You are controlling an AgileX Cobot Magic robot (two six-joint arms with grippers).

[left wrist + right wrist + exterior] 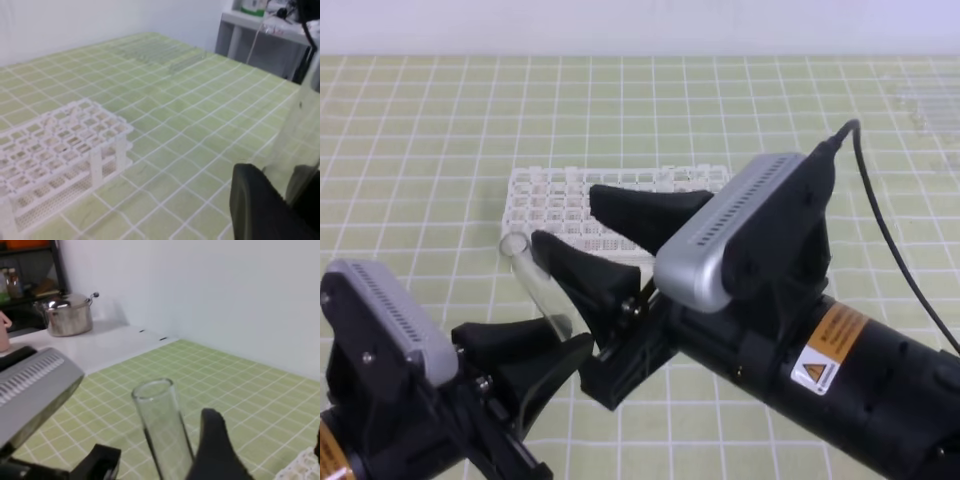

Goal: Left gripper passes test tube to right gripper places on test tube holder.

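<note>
The left gripper (535, 350) is reaching up from the lower left corner of the overhead view, its two black fingers (500, 338) closing in on the lower part of the test tube (535, 285) and holding it tilted. The right gripper (570, 225) is coming in from the lower right, its black arm (880, 385) lying low and slanting. Its jaws are standing wide apart, both fingers to one side of the tube's upper part, not clamping it.
</note>
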